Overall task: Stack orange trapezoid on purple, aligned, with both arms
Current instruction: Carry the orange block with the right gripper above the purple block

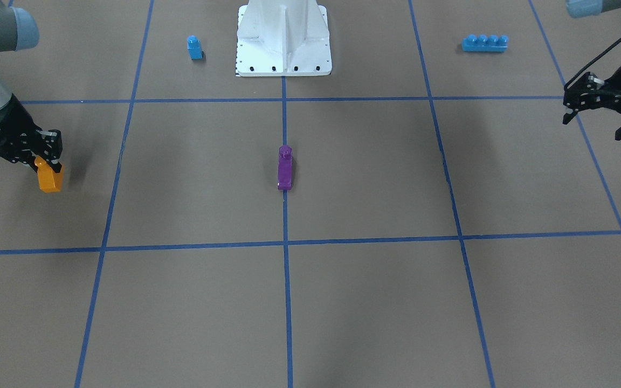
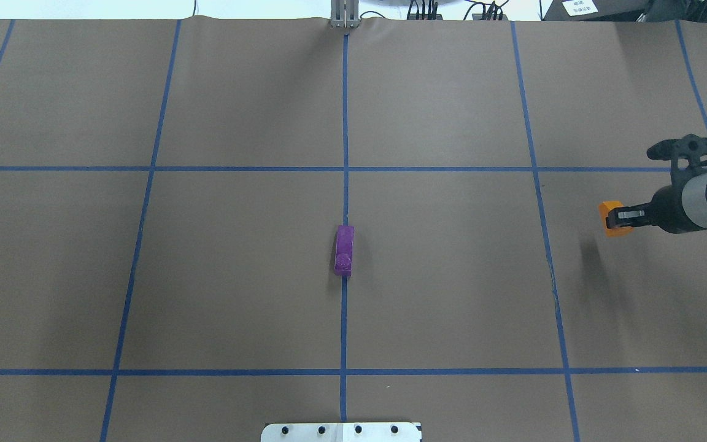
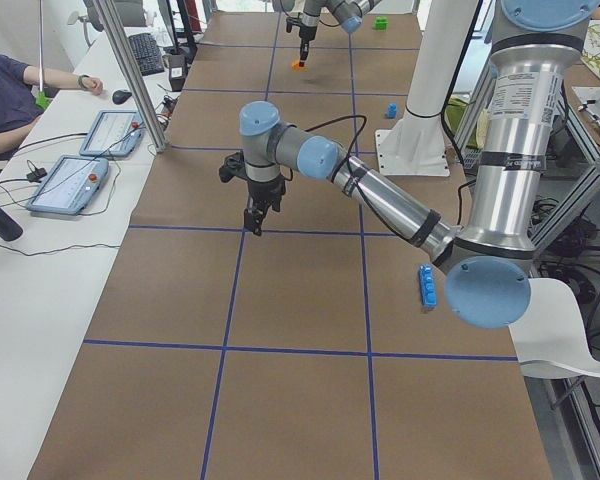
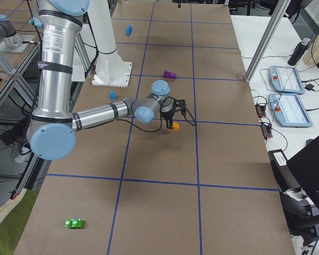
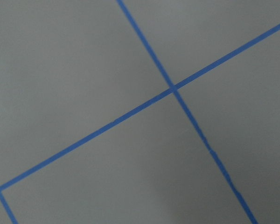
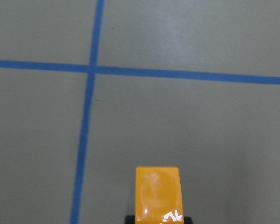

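The orange trapezoid [image 1: 49, 176] hangs above the table, held in my right gripper [image 1: 46, 161], which is shut on it. It also shows in the overhead view [image 2: 609, 219], far to the right, and in the right wrist view [image 6: 158, 193]. The purple block [image 1: 284, 168] lies on the table's centre line [image 2: 344, 250], far from both grippers. My left gripper [image 1: 593, 125] hovers at the opposite side of the table, open and empty. The left wrist view shows only bare table and blue tape lines.
A small blue single-stud block [image 1: 195, 47] and a long blue four-stud brick [image 1: 484, 43] stand either side of the white base pedestal [image 1: 283, 37]. A green block [image 4: 74, 223] lies near the table's end on my right.
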